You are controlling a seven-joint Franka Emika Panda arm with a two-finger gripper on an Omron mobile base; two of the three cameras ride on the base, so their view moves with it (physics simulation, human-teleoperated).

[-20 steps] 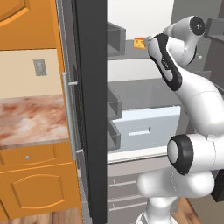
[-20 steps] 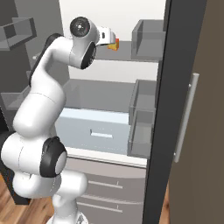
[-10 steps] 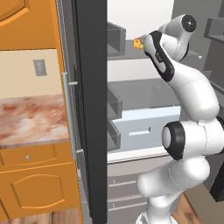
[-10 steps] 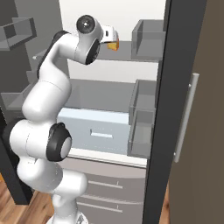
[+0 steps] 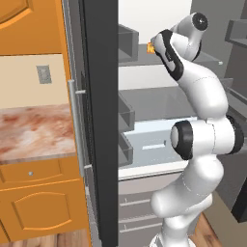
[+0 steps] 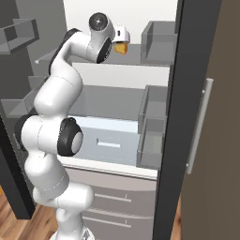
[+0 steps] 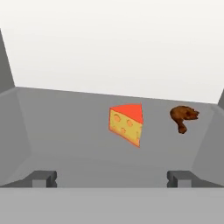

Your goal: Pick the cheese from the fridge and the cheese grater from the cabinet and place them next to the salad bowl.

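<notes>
Left base view: a marbled counter (image 5: 34,130) over orange drawers sits beside the open fridge (image 5: 99,120), the arm reaching to an upper shelf where the cheese (image 5: 151,47) peeks past its wrist.

Right base view: the same grey shelf, with the cheese (image 6: 122,48) just beyond the hand.

Hand view: the gripper (image 7: 112,177), fingers spread wide and empty, faces the cheese (image 7: 127,124) (a dark brown lump (image 7: 183,116) lies beside it). I judge nothing is picked yet; grater and placing remain.
</notes>
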